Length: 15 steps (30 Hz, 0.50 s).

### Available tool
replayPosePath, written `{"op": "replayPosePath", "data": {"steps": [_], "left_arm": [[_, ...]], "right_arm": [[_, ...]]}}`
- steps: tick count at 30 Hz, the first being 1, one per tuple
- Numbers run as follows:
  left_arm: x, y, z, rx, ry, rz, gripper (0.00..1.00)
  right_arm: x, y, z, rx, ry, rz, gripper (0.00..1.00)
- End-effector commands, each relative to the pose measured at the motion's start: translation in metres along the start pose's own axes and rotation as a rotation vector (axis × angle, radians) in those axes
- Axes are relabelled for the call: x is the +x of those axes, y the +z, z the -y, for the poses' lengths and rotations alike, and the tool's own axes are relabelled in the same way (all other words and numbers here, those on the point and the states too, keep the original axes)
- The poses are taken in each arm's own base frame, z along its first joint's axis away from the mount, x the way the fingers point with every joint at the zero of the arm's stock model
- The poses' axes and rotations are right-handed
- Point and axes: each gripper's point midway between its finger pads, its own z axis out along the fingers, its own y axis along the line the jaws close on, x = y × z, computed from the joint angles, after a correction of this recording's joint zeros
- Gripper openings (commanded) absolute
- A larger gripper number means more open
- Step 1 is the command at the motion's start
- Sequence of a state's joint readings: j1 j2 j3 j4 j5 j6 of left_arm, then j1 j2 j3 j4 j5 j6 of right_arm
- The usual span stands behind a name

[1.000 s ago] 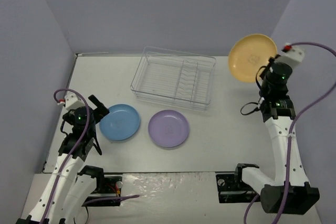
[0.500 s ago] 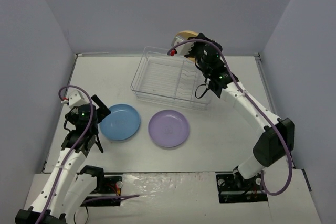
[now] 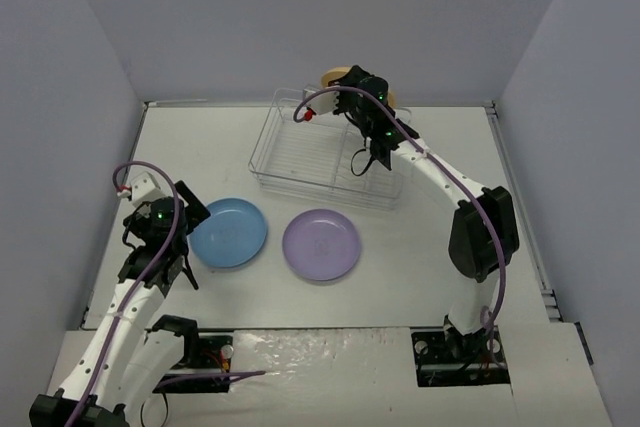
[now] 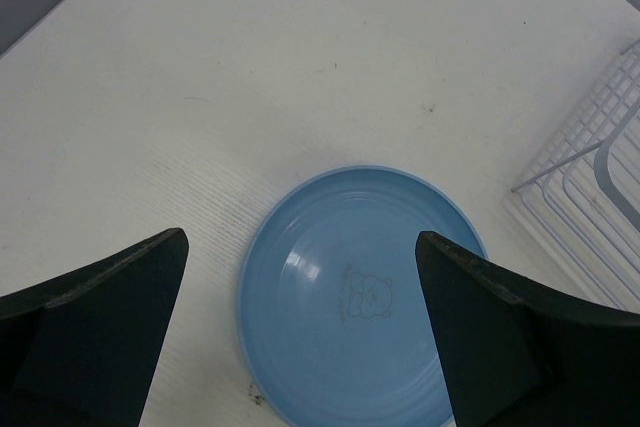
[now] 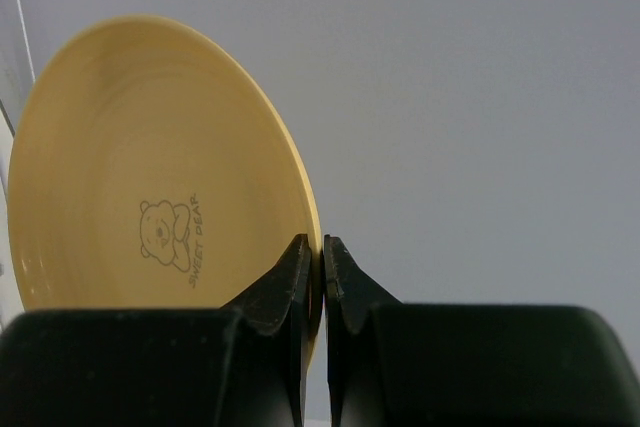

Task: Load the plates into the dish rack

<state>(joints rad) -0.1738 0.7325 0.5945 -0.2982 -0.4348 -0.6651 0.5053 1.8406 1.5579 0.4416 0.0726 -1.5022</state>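
Observation:
The wire dish rack (image 3: 310, 152) stands at the back middle of the table. My right gripper (image 3: 352, 87) hangs over the rack's back edge, shut on the rim of the yellow-orange plate (image 3: 334, 76), which stands on edge and is mostly hidden behind the arm. In the right wrist view the plate (image 5: 150, 167) is pinched between the fingers (image 5: 322, 257). The light blue plate (image 3: 229, 232) and the lavender plate (image 3: 321, 244) lie flat in front of the rack. My left gripper (image 3: 187, 209) is open just left of the blue plate (image 4: 360, 297).
Grey walls close in the table on three sides. The rack's corner (image 4: 590, 177) shows at the right of the left wrist view. A purple cable (image 3: 430, 162) runs along the right arm over the rack's right side.
The right arm has swung from the far right across to above the rack's back edge, carrying the yellow plate. The left arm has barely shifted.

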Motion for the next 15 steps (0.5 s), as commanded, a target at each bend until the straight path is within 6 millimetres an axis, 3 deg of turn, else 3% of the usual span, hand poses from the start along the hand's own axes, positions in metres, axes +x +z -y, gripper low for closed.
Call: {"op": "replayPosePath", "data": {"steps": [1, 15], "left_arm": [[-0.033, -0.003, 0.014, 0.024, -0.048, 0.077, 0.97], [-0.032, 0.001, 0.016, 0.021, -0.043, 0.074, 0.97]], "right_arm": [[0.005, -0.007, 0.07, 0.187, -0.007, 0.006, 0.0], [0.017, 0.016, 0.023, 0.065, -0.047, -0.002, 0.0]]}}
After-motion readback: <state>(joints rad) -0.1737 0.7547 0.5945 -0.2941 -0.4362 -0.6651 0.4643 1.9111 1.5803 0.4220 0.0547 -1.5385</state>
